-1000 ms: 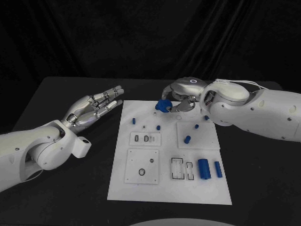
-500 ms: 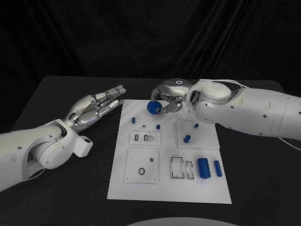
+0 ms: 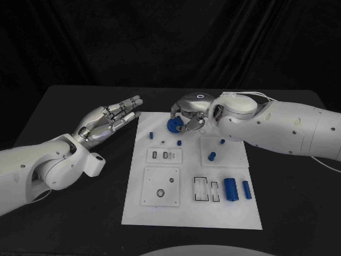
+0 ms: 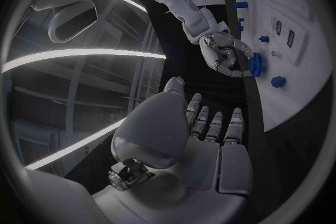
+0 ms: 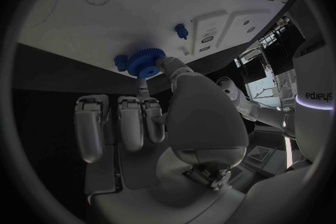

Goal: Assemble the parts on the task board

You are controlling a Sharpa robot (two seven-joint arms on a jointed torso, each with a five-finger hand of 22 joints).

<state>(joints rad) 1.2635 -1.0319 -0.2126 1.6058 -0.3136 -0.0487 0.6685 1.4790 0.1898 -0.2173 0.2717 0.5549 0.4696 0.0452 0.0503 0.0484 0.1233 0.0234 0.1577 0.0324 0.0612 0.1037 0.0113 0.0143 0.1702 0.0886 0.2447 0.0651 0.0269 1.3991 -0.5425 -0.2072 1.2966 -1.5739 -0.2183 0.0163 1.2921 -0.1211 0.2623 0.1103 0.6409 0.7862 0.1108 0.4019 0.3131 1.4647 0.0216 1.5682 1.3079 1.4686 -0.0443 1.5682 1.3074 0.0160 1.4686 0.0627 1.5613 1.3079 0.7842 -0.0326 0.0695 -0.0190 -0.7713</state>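
On the board [image 3: 187,213], two blue cylinders [image 3: 230,190] are lying at the near right beside slotted plates, with small pegs [image 3: 212,157] further up. Beyond, the left hand [image 3: 109,120] is hovering off the board's left edge, fingers extended and holding nothing. At the far end the right hand [image 3: 187,113] is pinching a blue gear [image 3: 173,125] just above the board's top edge.
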